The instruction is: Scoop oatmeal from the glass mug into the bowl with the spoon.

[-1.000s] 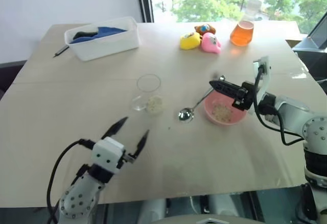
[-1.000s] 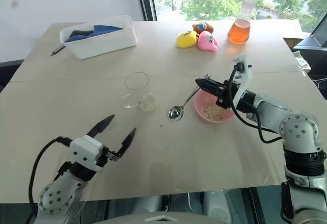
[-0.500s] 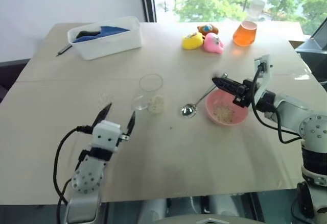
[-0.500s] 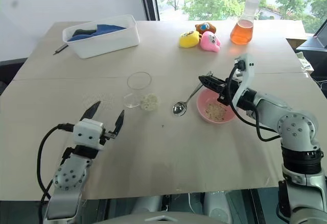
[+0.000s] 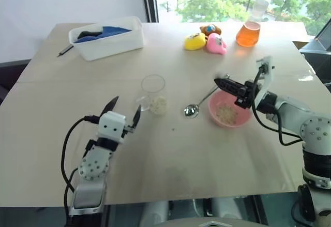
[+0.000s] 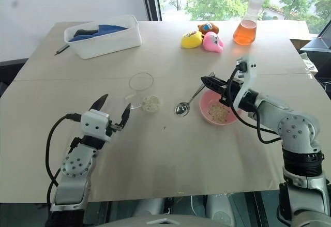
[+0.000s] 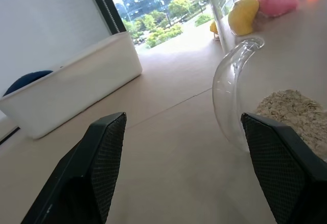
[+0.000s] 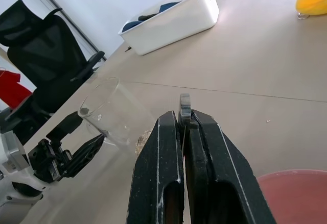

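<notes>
Pinching the long thin handle of the shiny silver metal spoon [image 5: 198, 103] in the closed right gripper [image 5: 221, 84], above the small round pink bowl [image 5: 229, 114] holding some pale flakes. Spoon's oval end just above the table at nine o'clock from that bowl. Left gripper [image 5: 124, 111] spread wide, empty, just beside the clear glass mug [image 5: 152, 92], at its seven o'clock. Beige oatmeal [image 5: 158, 105] heaped inside the mug, at its bottom.

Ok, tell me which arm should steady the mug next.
Left. Its open gripper sits just beside the mug, jaws facing it. The right gripper is shut on the spoon handle over by the bowl, so it is busy.
</notes>
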You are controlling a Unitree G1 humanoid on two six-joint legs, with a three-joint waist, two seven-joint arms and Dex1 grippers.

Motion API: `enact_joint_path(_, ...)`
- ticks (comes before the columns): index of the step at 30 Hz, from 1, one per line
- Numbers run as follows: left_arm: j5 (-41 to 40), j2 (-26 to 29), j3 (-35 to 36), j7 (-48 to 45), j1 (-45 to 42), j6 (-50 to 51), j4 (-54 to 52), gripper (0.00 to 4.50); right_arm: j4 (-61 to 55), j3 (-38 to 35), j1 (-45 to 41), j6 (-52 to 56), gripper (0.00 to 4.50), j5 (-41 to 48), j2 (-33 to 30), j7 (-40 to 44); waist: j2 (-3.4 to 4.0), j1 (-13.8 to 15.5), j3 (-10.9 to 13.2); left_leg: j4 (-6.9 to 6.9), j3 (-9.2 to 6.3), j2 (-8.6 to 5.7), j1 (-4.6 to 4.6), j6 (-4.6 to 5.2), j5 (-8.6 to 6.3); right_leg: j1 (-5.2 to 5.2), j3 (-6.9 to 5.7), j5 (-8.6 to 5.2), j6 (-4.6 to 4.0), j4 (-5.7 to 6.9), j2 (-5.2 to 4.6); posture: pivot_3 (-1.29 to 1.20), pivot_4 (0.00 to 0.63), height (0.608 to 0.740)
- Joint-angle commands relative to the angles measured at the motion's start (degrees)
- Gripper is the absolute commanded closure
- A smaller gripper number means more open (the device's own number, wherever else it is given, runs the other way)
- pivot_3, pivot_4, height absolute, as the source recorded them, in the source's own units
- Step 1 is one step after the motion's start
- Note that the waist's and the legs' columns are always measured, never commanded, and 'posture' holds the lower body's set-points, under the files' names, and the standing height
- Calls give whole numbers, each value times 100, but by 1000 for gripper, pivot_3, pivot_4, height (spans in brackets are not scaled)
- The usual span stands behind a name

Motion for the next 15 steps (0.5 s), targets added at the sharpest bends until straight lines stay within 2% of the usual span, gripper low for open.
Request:
enact_joint_path(1, -93, 27, 29, 40, -167, 80, 44, 742, -159, -157, -163, -65, 4500, 67, 86, 48, 0, -1, 0, 0, 0, 0, 0, 0, 0, 0, 0, 0, 0, 0, 0, 0, 150, 740)
enact_joint_path(12, -286, 146, -29, -160, -664, 411, 136, 742, -228, -151, -123, -75, 4500, -32, 218, 44, 0, -3, 0, 0, 0, -3, 0, -2, 1, 0, -1, 0, 0, 1, 1, 0, 150, 740)
enact_joint_path(13, -266, 159, -51, -169, -691, 442, 133, 1259, -232, -151, -121, -78, 4500, -39, 231, 44, 0, -3, 0, 0, 0, -3, 0, -2, 1, 0, -1, 0, 0, 1, 1, 0, 150, 740)
enact_joint_path(14, -248, 165, -63, -171, -711, 465, 126, 1520, -238, -152, -120, -79, 4500, -41, 243, 38, 0, -4, 0, 0, 0, -3, 0, -2, 1, 0, -1, 0, 0, 1, 1, 0, 150, 740)
enact_joint_path(15, -247, 164, -80, -184, -730, 496, 126, 1520, -245, -155, -115, -82, 4500, -48, 252, 37, 0, -6, 0, 0, 0, -3, 0, -2, 1, 0, -1, 0, 0, 1, 1, 0, 150, 740)
